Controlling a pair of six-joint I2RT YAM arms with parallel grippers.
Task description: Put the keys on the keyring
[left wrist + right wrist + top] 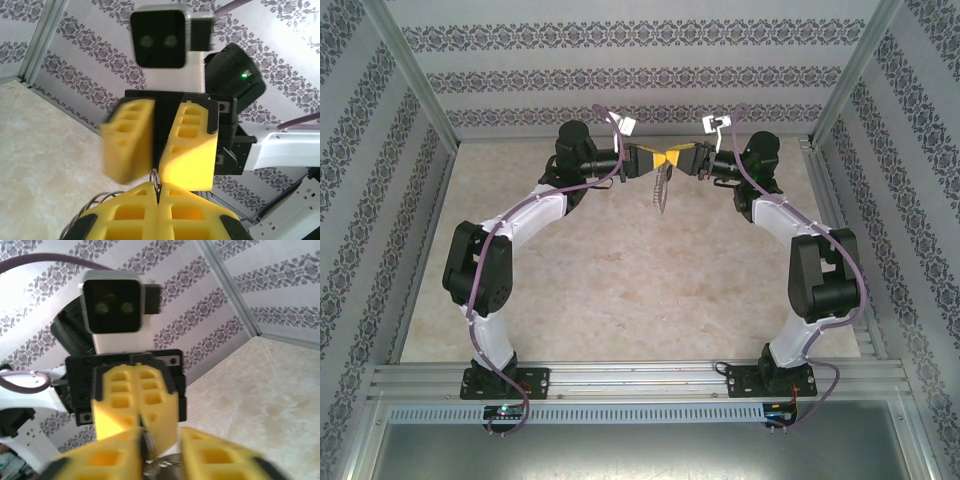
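High over the far middle of the table my two grippers meet tip to tip. My left gripper (658,160) (159,187) is shut on the thin silver wire of the keyring (156,176). The rest of the keyring (661,190) hangs below as a silvery strip, with more wire loops at the lower left of the left wrist view. My right gripper (677,160) (160,436) faces the left one. It stands open, its yellow fingers (127,142) apart on either side of the ring. The keyring (162,467) also glints between them. The keys I cannot make out.
The beige marbled table (620,280) lies well below both grippers. Patterned walls (640,70) and metal frame posts (415,75) close in the back and sides. An aluminium rail (640,380) carries the arm bases at the near edge.
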